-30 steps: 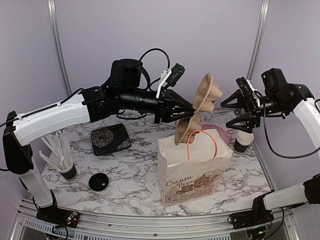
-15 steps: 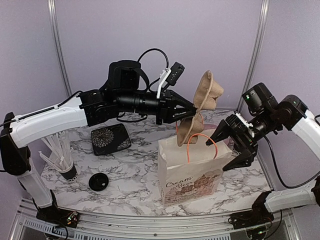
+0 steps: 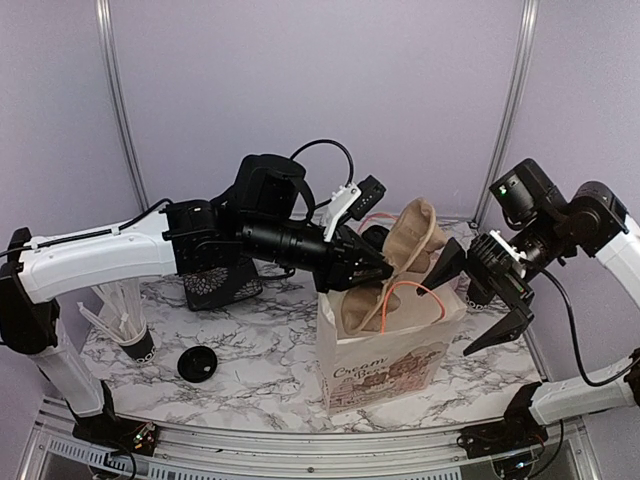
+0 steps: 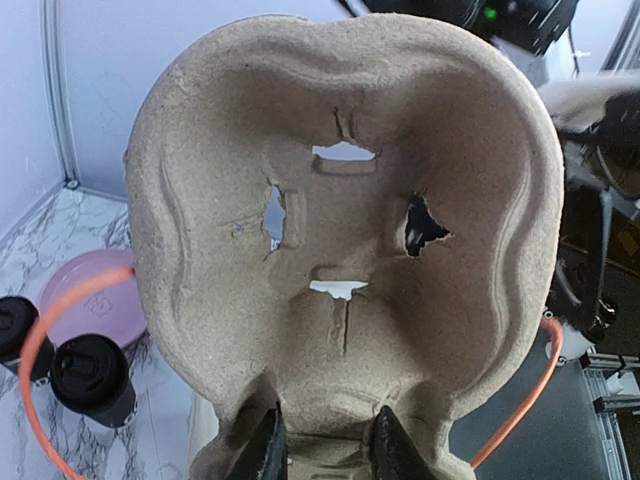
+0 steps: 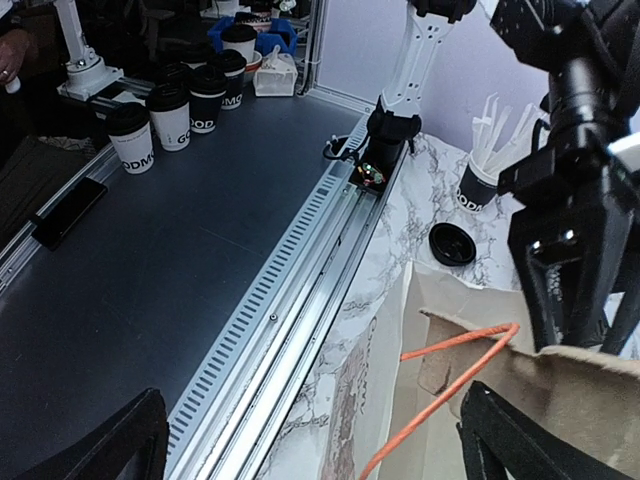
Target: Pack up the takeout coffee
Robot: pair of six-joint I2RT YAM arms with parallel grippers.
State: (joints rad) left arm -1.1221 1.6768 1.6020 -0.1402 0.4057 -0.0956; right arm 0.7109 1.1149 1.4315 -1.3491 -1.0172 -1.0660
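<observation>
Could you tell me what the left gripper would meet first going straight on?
Probably the paper bag: the left gripper, shut on the cardboard tray, points toward its open top; depth is unclear.

The right gripper (image 5: pixel 310 405) holds its two black fingers (image 5: pixel 100 445) far apart at the lower corners of the frame. Between them a paper bag (image 5: pixel 400 380) with an orange handle (image 5: pixel 460 341) stands on the marble desk (image 5: pixel 420 200). At the right the left gripper (image 5: pixel 578 335) meets a cardboard carrier (image 5: pixel 590 400) in the bag's mouth. Higher up lie a black lid (image 5: pixel 452 243) and a cup of straws (image 5: pixel 480 185); lidded cups (image 5: pixel 170 115) stand upper left.
</observation>
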